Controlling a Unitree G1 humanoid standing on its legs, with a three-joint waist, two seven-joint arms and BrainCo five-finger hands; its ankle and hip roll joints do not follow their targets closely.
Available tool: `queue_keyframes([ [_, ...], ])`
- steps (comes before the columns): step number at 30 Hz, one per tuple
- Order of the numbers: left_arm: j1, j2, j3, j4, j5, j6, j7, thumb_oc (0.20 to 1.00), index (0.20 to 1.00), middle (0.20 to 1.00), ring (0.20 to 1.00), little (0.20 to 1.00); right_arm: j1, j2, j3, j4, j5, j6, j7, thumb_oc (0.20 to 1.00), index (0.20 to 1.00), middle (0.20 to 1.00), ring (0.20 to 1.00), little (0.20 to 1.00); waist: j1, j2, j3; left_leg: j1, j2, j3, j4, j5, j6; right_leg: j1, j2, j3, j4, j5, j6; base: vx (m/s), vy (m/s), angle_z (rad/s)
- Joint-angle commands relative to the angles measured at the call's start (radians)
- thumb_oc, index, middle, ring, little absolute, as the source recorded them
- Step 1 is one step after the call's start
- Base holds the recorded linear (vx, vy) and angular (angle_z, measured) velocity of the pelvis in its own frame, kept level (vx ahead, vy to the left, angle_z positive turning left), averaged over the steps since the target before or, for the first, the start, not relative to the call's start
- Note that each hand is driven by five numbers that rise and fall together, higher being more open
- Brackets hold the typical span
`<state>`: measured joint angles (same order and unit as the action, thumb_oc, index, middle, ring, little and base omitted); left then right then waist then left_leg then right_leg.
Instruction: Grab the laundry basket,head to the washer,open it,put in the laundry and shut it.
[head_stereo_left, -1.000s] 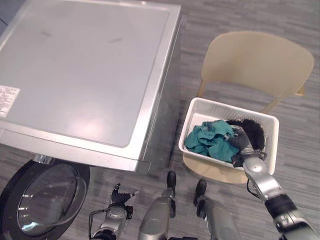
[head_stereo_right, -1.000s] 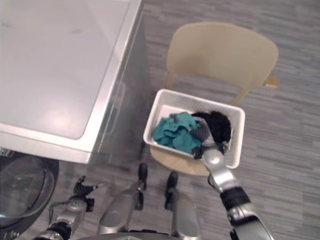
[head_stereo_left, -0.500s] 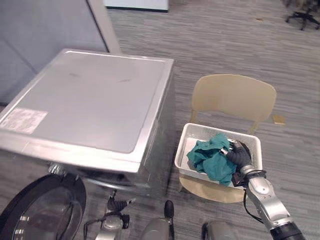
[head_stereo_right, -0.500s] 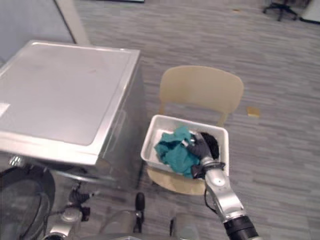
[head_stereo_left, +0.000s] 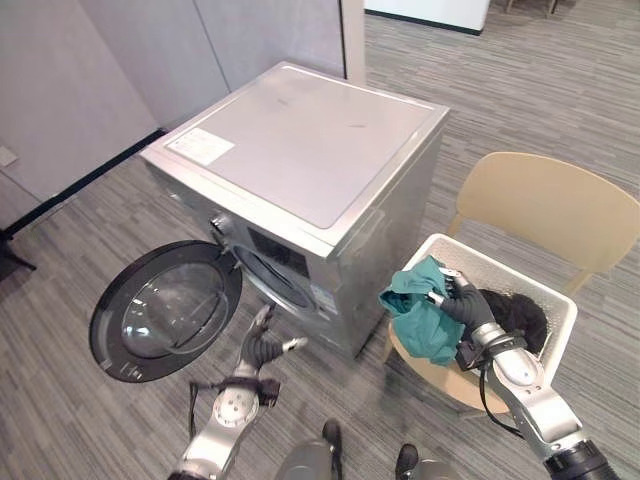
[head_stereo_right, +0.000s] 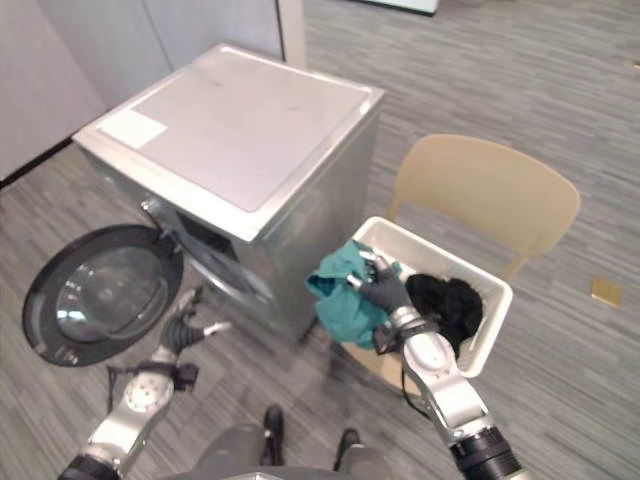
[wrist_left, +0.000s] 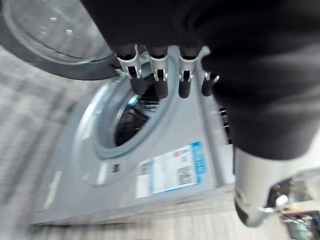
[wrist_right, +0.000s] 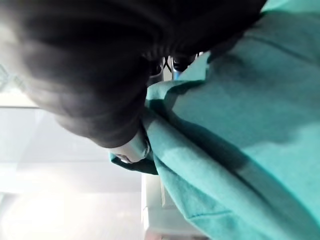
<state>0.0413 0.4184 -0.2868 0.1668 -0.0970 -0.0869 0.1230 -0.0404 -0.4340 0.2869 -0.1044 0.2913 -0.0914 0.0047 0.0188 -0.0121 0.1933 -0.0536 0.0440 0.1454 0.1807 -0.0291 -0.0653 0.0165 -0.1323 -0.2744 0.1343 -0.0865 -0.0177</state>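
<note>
A: Left eye view first: where is the laundry?

B: A teal cloth (head_stereo_left: 420, 318) is lifted over the near left corner of the white laundry basket (head_stereo_left: 545, 296), which sits on the seat of a tan chair (head_stereo_left: 548, 205). The right hand (head_stereo_left: 466, 308) has its fingers curled into the cloth. A dark garment (head_stereo_left: 515, 316) lies in the basket beside it.

A: Does the right wrist view agree?

B: Yes. The teal fabric is bunched against the hand's dark cover, with the fingers tucked into a fold.

A: And the washer?

B: The washer (head_stereo_left: 300, 190) stands just left of the chair, its round glass door (head_stereo_left: 165, 310) swung wide open to the left. The left wrist view looks straight at the open drum mouth (wrist_left: 132, 112).

A: What about the left hand?

B: The left hand (head_stereo_left: 263, 345) is low in front of the washer, near the door opening and touching nothing. Its fingers (wrist_left: 160, 80) are fairly straight and spread, holding nothing.

A: Anything else around?

B: Grey striped floor (head_stereo_left: 70, 400) throughout, and grey wall panels (head_stereo_left: 90, 70) behind the washer.
</note>
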Motion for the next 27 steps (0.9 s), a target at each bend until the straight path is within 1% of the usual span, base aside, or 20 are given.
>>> queue_keyframes([
  [1,-0.078,0.061,-0.061,-0.067,0.102,-0.066,-0.019,1.000,1.000,1.000,1.000,1.000,-0.105,0.045,0.015,-0.055,0.089,-0.078,0.044,0.200,0.200,0.200,0.200,0.200,-0.014,-0.024,-0.030,0.047,0.011,0.013,-0.124,0.046,-0.007,-0.034,0.039,0.067,-0.151,0.143,0.103,-0.03,0.066,0.67],
  [3,-0.106,0.065,-0.109,-0.070,0.165,-0.071,-0.006,1.000,1.000,1.000,1.000,1.000,-0.132,0.053,0.044,-0.050,0.109,-0.080,0.043,0.200,0.200,0.200,0.200,0.200,-0.022,-0.019,-0.050,0.073,0.001,0.006,-0.197,0.063,-0.006,-0.019,0.050,0.059,-0.163,0.141,0.108,0.10,0.045,0.78],
  [5,-0.174,0.084,-0.184,-0.115,0.260,-0.071,0.018,1.000,1.000,1.000,1.000,1.000,-0.208,0.071,0.112,-0.053,0.156,-0.080,0.039,0.200,0.200,0.200,0.200,0.200,-0.018,-0.024,-0.066,0.096,-0.014,-0.014,-0.235,0.065,0.003,0.000,0.058,0.075,-0.166,0.145,0.111,0.10,0.075,0.61],
  [6,-0.176,0.084,-0.184,-0.114,0.261,-0.071,0.019,1.000,1.000,1.000,1.000,1.000,-0.211,0.071,0.112,-0.051,0.157,-0.081,0.039,0.200,0.200,0.200,0.200,0.200,-0.017,-0.024,-0.062,0.099,-0.015,-0.013,-0.237,0.066,0.003,0.002,0.058,0.077,-0.166,0.144,0.111,0.03,0.112,-0.06],
  [7,-0.210,0.075,-0.227,-0.126,0.286,-0.071,0.027,1.000,1.000,1.000,1.000,1.000,-0.252,0.086,0.145,-0.068,0.176,-0.080,0.034,0.200,0.200,0.200,0.200,0.200,-0.016,-0.028,-0.072,0.110,-0.017,-0.005,-0.253,0.067,0.007,0.009,0.059,0.082,-0.168,0.147,0.115,0.00,0.081,-0.17],
  [9,-0.259,0.055,-0.275,-0.115,0.308,-0.066,0.037,1.000,1.000,1.000,1.000,1.000,-0.303,0.101,0.177,-0.080,0.176,-0.080,0.018,0.200,0.200,0.200,0.200,0.200,-0.015,-0.033,-0.080,0.117,-0.021,-0.006,-0.260,0.065,0.011,0.014,0.058,0.085,-0.171,0.150,0.119,0.02,0.080,-0.12],
  [11,-0.292,0.028,-0.312,-0.099,0.323,-0.059,0.052,1.000,1.000,1.000,1.000,1.000,-0.350,0.136,0.210,-0.083,0.198,-0.080,0.008,0.200,0.200,0.200,0.200,0.200,-0.016,-0.035,-0.086,0.123,-0.024,-0.002,-0.266,0.061,0.015,0.013,0.057,0.092,-0.172,0.154,0.123,0.02,0.069,0.02],
  [13,-0.309,0.015,-0.327,-0.089,0.334,-0.060,0.061,1.000,1.000,1.000,1.000,1.000,-0.374,0.151,0.227,-0.079,0.204,-0.080,0.004,0.200,0.200,0.200,0.200,0.200,-0.015,-0.036,-0.087,0.125,-0.026,0.002,-0.268,0.059,0.018,0.014,0.056,0.097,-0.172,0.155,0.124,0.01,0.043,-0.17],
  [15,-0.331,-0.009,-0.344,-0.076,0.345,-0.050,0.083,1.000,1.000,1.000,1.000,1.000,-0.400,0.191,0.260,-0.074,0.246,-0.082,-0.004,0.200,0.200,0.200,0.200,0.200,-0.014,-0.038,-0.092,0.128,-0.029,0.003,-0.268,0.056,0.021,0.018,0.055,0.103,-0.174,0.157,0.127,0.01,0.044,-0.15],
  [18,-0.353,-0.030,-0.342,-0.067,0.349,-0.039,0.112,1.000,1.000,1.000,1.000,1.000,-0.395,0.227,0.290,-0.078,0.301,-0.081,-0.004,0.200,0.200,0.200,0.200,0.200,-0.017,-0.039,-0.097,0.134,-0.032,0.009,-0.268,0.053,0.024,0.023,0.054,0.110,-0.176,0.158,0.129,0.02,0.037,-0.04],
  [19,-0.367,-0.035,-0.334,-0.066,0.342,-0.037,0.129,0.438,0.438,0.438,0.438,0.438,-0.389,0.236,0.302,-0.079,0.312,-0.083,-0.005,0.200,0.200,0.200,0.200,0.200,-0.016,-0.040,-0.097,0.136,-0.032,0.009,-0.268,0.053,0.025,0.025,0.053,0.111,-0.175,0.159,0.131,0.03,0.028,-0.04],
  [20,-0.365,-0.037,-0.316,-0.078,0.330,-0.037,0.151,0.200,0.200,0.200,0.200,0.200,-0.363,0.244,0.313,-0.080,0.332,-0.075,0.003,0.200,0.200,0.200,0.200,0.200,-0.017,-0.039,-0.099,0.141,-0.032,0.012,-0.268,0.050,0.026,0.028,0.052,0.114,-0.176,0.161,0.133,0.02,0.017,-0.04],
  [21,-0.363,-0.037,-0.315,-0.079,0.330,-0.036,0.152,0.200,0.200,0.200,0.200,0.200,-0.363,0.244,0.314,-0.080,0.332,-0.075,0.003,0.200,0.200,0.200,0.200,0.200,-0.017,-0.039,-0.100,0.142,-0.032,0.013,-0.268,0.049,0.026,0.028,0.052,0.114,-0.176,0.161,0.133,0.03,0.022,-0.03],
  [22,-0.350,-0.033,-0.283,-0.102,0.318,-0.034,0.175,0.200,0.200,0.200,0.200,0.200,-0.337,0.237,0.320,-0.080,0.330,-0.066,0.009,0.470,0.470,0.470,0.470,0.470,-0.017,-0.039,-0.103,0.145,-0.032,0.015,-0.268,0.046,0.027,0.032,0.051,0.117,-0.178,0.161,0.134,0.00,0.000,0.00],
  [23,-0.339,-0.028,-0.267,-0.115,0.310,-0.032,0.183,0.200,0.200,0.200,0.200,0.200,-0.323,0.231,0.324,-0.076,0.326,-0.059,0.013,1.000,1.000,1.000,1.000,1.000,-0.017,-0.038,-0.104,0.147,-0.032,0.016,-0.268,0.046,0.027,0.034,0.051,0.119,-0.180,0.161,0.135,0.02,0.015,-0.03],
  [24,-0.336,-0.027,-0.266,-0.118,0.310,-0.031,0.182,0.200,0.200,0.200,0.200,0.200,-0.322,0.231,0.325,-0.077,0.326,-0.059,0.013,1.000,1.000,1.000,1.000,1.000,-0.018,-0.038,-0.105,0.148,-0.032,0.017,-0.268,0.045,0.027,0.035,0.051,0.119,-0.180,0.161,0.135,0.02,0.010,-0.05],
  [26,-0.286,0.000,-0.210,-0.157,0.286,-0.030,0.193,0.200,0.200,0.200,0.200,0.200,-0.303,0.188,0.312,-0.081,0.282,-0.045,0.020,1.000,1.000,1.000,1.000,1.000,-0.015,-0.036,-0.108,0.153,-0.033,0.017,-0.268,0.043,0.028,0.040,0.052,0.126,-0.184,0.161,0.135,0.02,0.009,-0.08],
  [27,-0.285,0.000,-0.210,-0.157,0.286,-0.030,0.193,0.200,0.200,0.200,0.200,0.200,-0.303,0.188,0.312,-0.081,0.282,-0.045,0.020,1.000,1.000,1.000,1.000,1.000,-0.015,-0.036,-0.109,0.153,-0.033,0.017,-0.268,0.043,0.028,0.041,0.052,0.126,-0.184,0.161,0.135,0.03,0.008,-0.08],
])
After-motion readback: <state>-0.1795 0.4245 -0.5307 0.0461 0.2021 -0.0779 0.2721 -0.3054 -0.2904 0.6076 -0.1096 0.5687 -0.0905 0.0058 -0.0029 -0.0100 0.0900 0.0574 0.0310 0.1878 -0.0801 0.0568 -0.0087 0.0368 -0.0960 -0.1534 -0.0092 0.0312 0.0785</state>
